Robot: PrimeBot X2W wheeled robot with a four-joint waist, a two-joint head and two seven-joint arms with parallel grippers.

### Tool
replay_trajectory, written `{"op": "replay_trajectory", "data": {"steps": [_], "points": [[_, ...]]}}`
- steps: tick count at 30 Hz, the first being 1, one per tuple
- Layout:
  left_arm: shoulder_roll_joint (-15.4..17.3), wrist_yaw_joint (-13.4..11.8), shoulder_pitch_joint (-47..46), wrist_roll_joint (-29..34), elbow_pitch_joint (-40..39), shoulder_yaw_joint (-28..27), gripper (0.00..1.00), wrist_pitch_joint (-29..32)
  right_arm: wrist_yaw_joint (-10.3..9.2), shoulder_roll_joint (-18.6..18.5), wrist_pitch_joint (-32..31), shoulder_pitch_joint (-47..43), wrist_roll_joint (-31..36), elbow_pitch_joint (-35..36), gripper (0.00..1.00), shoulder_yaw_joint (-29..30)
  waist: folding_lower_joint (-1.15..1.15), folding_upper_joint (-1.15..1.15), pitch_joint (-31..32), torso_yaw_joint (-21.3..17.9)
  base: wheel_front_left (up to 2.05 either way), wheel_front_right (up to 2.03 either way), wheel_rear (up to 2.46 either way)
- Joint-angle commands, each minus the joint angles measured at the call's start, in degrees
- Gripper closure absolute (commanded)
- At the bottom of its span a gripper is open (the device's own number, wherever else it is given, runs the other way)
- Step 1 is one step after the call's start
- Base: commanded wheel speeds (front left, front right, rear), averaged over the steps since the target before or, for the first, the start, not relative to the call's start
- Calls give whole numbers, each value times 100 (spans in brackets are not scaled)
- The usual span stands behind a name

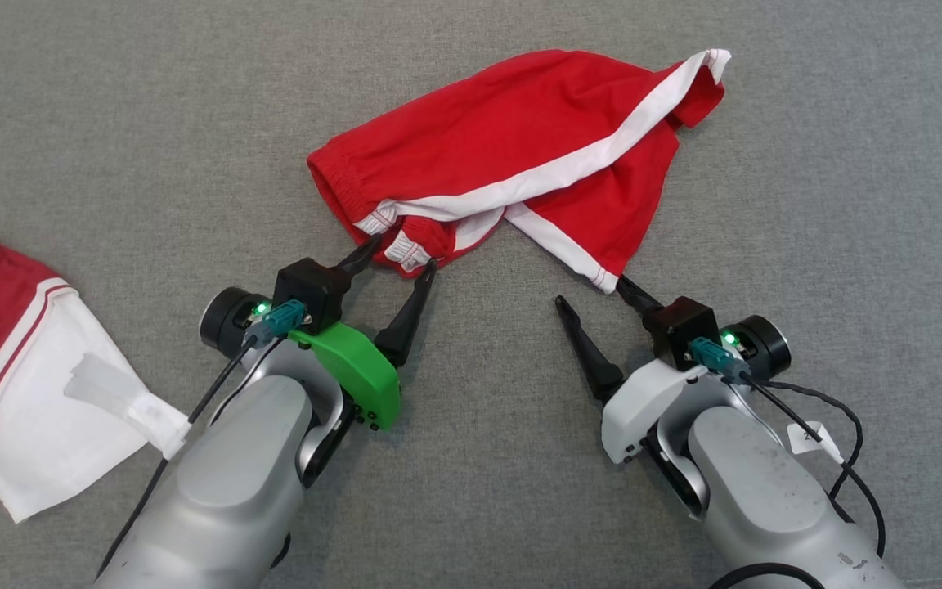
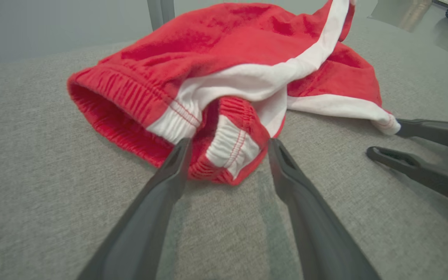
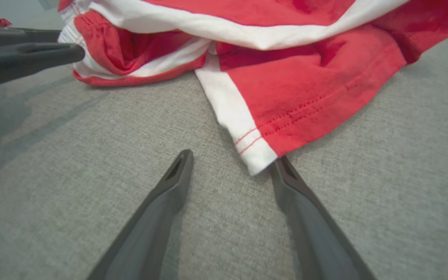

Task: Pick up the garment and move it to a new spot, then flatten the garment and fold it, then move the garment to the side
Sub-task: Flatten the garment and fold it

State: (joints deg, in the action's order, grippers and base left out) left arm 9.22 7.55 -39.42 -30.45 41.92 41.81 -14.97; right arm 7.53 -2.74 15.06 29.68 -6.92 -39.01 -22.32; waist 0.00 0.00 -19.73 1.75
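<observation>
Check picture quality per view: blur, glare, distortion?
Head view: even, diffuse light, faint soft shadows, red shorts sharp, no glare. Left wrist view: wide-angle stretch, left claw looms large and turns soft toward the bottom edge. Right wrist view: hem stitching crisp, right claw soft lower down.

Head cam is set high, angled down on grey surface (image 1: 471,507). Wrist cams are held low, v. close, aimed along own fingers (image 2: 150,217). Red garment (image 1: 520,139) is shared by all three; right gripper (image 2: 382,138) is caught in left wrist view, left gripper (image 3: 70,43) in right.
</observation>
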Motion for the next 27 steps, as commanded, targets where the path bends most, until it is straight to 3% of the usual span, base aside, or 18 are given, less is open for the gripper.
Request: {"op": "replay_trajectory", "data": {"steps": [1,9,13,19,22,27], "points": [[22,-11,-78,-72,-27,19,0,-28,-8,-27,-3,-14,-22,-10,0,-22,0,0,3,-8,0,0,0],[137,-11,-122,-348,-108,321,0,-25,-8,-26,12,-65,54,166,0,-9,0,0,38,-31,0,0,0],[183,-11,-164,-464,-72,436,49,-26,-8,-25,14,-113,60,257,0,13,0,0,52,-38,0,0,0],[209,-11,-219,-603,22,514,85,-26,-8,-24,15,-214,45,402,0,176,0,0,49,-79,0,0,0],[221,-11,-240,-640,46,495,100,-26,-8,-25,15,-259,39,452,0,219,0,0,32,-106,0,0,0],[218,-11,-262,-615,102,464,100,-26,-8,-25,16,-194,32,409,0,225,0,0,2,-113,0,0,0]]}}
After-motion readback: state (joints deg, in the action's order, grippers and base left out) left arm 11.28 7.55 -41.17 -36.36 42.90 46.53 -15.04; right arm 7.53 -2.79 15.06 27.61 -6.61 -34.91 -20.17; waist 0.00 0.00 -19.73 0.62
